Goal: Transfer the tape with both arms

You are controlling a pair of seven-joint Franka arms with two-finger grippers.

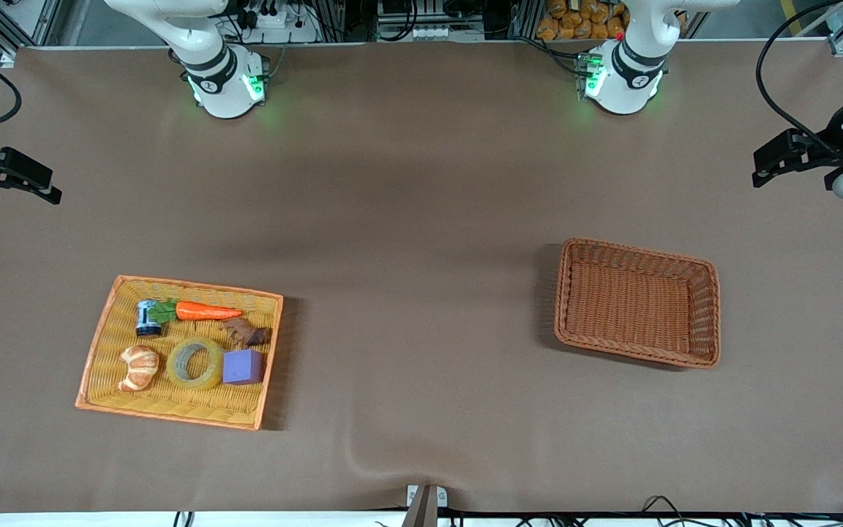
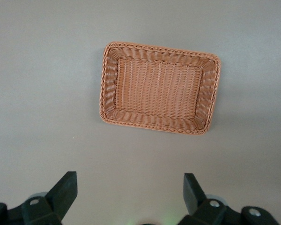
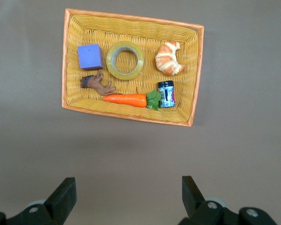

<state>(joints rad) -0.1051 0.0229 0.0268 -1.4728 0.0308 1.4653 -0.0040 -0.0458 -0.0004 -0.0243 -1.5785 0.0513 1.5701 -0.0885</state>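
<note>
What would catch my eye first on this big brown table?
Probably the yellow wicker tray with an orange rim toward the right arm's end, crowded with a yellowish ring of tape, a purple cube, a croissant and an orange toy carrot. Toward the left arm's end sits an empty brown woven basket. The open left gripper and open right gripper wait high above them.

Brown table [image 1: 421, 219], yellow tray [image 1: 99, 344], brown wicker basket [image 1: 710, 315]
</note>
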